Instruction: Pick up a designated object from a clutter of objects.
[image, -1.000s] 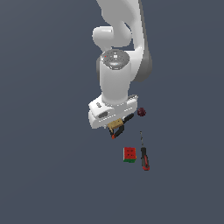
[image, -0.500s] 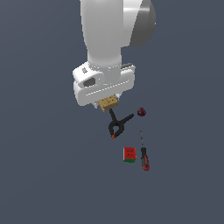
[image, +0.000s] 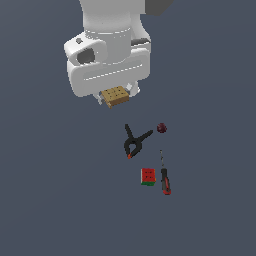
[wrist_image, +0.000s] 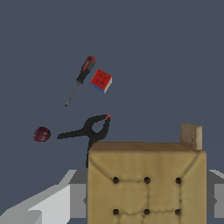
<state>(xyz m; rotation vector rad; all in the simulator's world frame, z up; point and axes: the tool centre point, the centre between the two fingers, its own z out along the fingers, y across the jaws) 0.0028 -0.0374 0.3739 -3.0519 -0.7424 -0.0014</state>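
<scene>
The designated object, a tan square block (image: 115, 96) with a grid of dark dots, hangs under the white hand, high above the floor. My gripper (image: 116, 95) is shut on it; the fingers are mostly hidden behind the hand in the exterior view. In the wrist view the tan block (wrist_image: 146, 181) fills the near field between grey fingers (wrist_image: 61, 197). The rest of the clutter lies on the floor below: a black spring clamp (image: 135, 141) with red tips, a dark maroon ball (image: 161, 128), a red-and-green cube (image: 148, 176) and a red-and-black screwdriver (image: 164, 176).
The floor is a plain dark grey surface (image: 50, 200). In the wrist view the clamp (wrist_image: 89, 129), ball (wrist_image: 42, 134), cube (wrist_image: 101, 80) and screwdriver (wrist_image: 81, 78) sit far below the held block.
The hand has risen steadily with the tan block in its grip, from just above the clamp to high over the floor. The items on the floor have not moved.
</scene>
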